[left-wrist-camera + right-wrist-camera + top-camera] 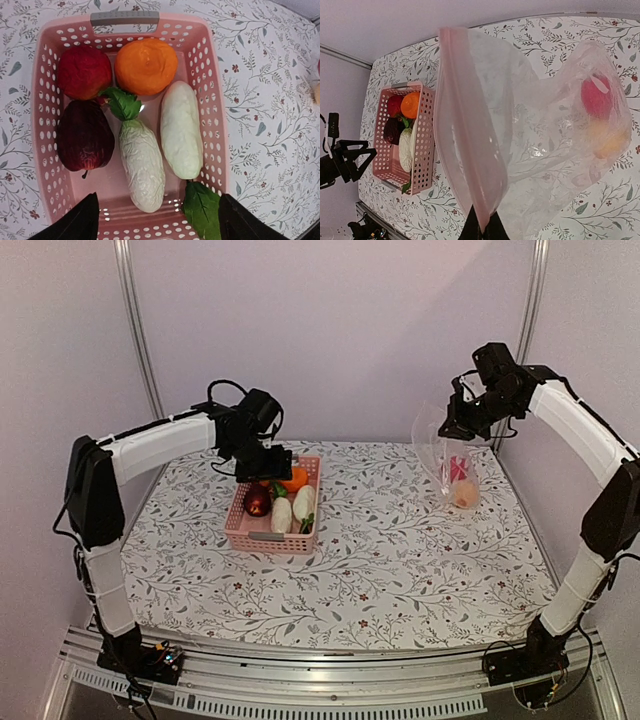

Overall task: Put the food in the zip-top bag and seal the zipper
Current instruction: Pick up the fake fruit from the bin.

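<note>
Soft even light (slightly grainy)

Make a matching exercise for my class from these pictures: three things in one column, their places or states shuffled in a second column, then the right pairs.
Things
1. orange fruit
2. zip-top bag
3. left hand

Places or states
A. open, above the pink basket
B. lying in the pink basket
C. pinched at its mouth edge by the right hand

Pairs: 1-B, 2-C, 3-A
</note>
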Motion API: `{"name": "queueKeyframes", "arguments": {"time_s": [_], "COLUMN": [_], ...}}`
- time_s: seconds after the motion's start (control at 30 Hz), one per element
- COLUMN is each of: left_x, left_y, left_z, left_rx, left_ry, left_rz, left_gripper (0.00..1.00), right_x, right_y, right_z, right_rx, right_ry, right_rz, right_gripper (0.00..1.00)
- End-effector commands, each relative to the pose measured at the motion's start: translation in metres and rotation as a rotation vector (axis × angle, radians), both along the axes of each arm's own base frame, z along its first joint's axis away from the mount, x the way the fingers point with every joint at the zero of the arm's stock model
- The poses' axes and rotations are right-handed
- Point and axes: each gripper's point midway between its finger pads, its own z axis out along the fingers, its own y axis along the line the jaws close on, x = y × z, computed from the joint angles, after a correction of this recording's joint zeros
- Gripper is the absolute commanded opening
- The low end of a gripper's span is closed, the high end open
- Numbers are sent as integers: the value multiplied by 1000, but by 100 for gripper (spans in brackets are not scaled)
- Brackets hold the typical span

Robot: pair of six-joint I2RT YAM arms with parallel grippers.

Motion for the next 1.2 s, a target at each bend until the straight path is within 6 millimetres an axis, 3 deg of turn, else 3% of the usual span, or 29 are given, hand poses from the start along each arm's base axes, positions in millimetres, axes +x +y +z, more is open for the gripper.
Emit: {"name": "queueKeyframes", "arguments": {"time_s": [0.0, 0.27, 0.67, 0.8, 0.9, 1.17], "left_x": [12, 30, 42, 49, 51, 50], "left_y": [23, 41, 57, 59, 59, 57], "left_z": [-41, -69, -108, -118, -119, -95], "left_rx": [176, 327, 380, 385, 386, 354], "left_ry": [88, 115, 161, 175, 176, 152], "left_rz": [67, 144, 175, 165, 156, 134], "left_gripper": [81, 86, 87, 81, 71, 53], "right_x": [-1, -16, -26, -27, -27, -29], "right_y": [36, 60, 67, 67, 67, 63], "right_z": [-33, -44, -46, -49, -48, -45], "right_rx": [46, 70, 67, 66, 67, 59], "right_ry": [55, 94, 107, 117, 118, 114], "right_rz": [92, 160, 196, 197, 194, 177], "right_gripper": [0, 0, 0, 0, 0, 0]}}
